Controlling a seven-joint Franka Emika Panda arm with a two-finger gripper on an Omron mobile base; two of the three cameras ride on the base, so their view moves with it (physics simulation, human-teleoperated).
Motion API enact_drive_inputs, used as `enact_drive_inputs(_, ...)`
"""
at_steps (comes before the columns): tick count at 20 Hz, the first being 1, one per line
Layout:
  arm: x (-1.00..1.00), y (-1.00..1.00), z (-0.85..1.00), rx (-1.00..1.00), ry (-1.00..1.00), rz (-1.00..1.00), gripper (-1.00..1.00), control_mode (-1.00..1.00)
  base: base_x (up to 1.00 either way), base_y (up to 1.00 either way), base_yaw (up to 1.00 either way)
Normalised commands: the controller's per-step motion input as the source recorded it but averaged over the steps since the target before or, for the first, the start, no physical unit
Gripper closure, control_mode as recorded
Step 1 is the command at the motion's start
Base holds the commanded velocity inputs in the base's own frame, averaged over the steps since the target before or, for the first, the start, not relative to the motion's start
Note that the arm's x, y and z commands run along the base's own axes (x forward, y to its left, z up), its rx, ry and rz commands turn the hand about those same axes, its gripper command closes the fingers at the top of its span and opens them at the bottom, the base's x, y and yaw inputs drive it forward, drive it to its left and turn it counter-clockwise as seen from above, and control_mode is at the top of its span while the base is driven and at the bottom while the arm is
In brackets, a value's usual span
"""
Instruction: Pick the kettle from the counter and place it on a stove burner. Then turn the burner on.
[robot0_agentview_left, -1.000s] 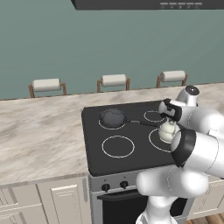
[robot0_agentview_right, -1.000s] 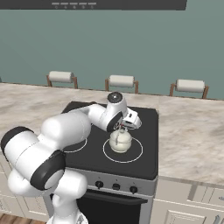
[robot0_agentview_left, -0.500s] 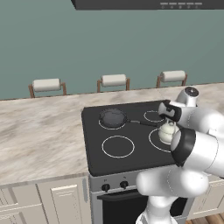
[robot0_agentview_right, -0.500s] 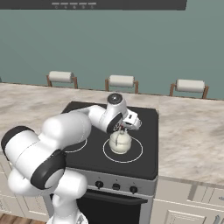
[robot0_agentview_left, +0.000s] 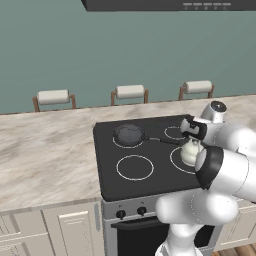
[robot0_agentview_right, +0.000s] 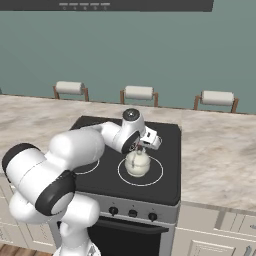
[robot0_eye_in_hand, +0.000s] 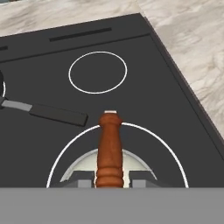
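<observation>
Kettle sitting upright on the black cooktop, inside the large white-outlined burner ring at the front right of the glass, roughly centred in it. Seen in the left base view too, kettle partly hidden behind the white arm. Cream body squat and round; spout direction too small to tell in either base view.

In the hand view, reddish-brown handle piece running lengthwise straight up the picture, away from the camera, its far end with a pale tip reaching the far arc of the burner ring. Long axis of that grip lying level over the pale kettle top, pointing toward the smaller ring at the back of the glass.

Tool low over the kettle, its two dark tips standing close on either side of the near end of the handle piece, pinching it as far as can be seen. In the right base view, tool just above the kettle, wire handle rising into it.

Frying pan on the back left ring, its long black handle reaching out toward the kettle's ring, ending just short of it, apart from the kettle.

Marbled table stretching to both sides of the cooktop. Three stools beyond it against the green wall.
</observation>
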Motion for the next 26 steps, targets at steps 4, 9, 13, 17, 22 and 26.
enact_drive_inputs(4, 0.00, 0.00, 0.00, 0.00, -0.01, 0.00, -1.00, -1.00, 0.00, 0.00, 0.00)
enact_drive_inputs(9, 0.00, 0.00, 0.19, 0.00, 0.00, 0.00, -1.00, -1.00, 0.00, 0.00, 0.00)
enact_drive_inputs(13, 0.00, 0.00, 0.40, 0.00, -0.01, 0.00, -1.00, -1.00, 0.00, 0.00, 0.00)
enact_drive_inputs(17, -0.47, 0.02, 0.30, 0.00, -0.07, 0.00, -1.00, -1.00, 0.00, 0.00, 0.00)
enact_drive_inputs(22, -0.77, 0.09, 0.11, -0.02, -0.15, 0.00, -1.00, -1.00, 0.00, 0.00, 0.00)
enact_drive_inputs(26, -0.47, 0.12, 0.25, -0.06, -0.41, 0.00, -1.00, -1.00, 0.00, 0.00, 0.00)
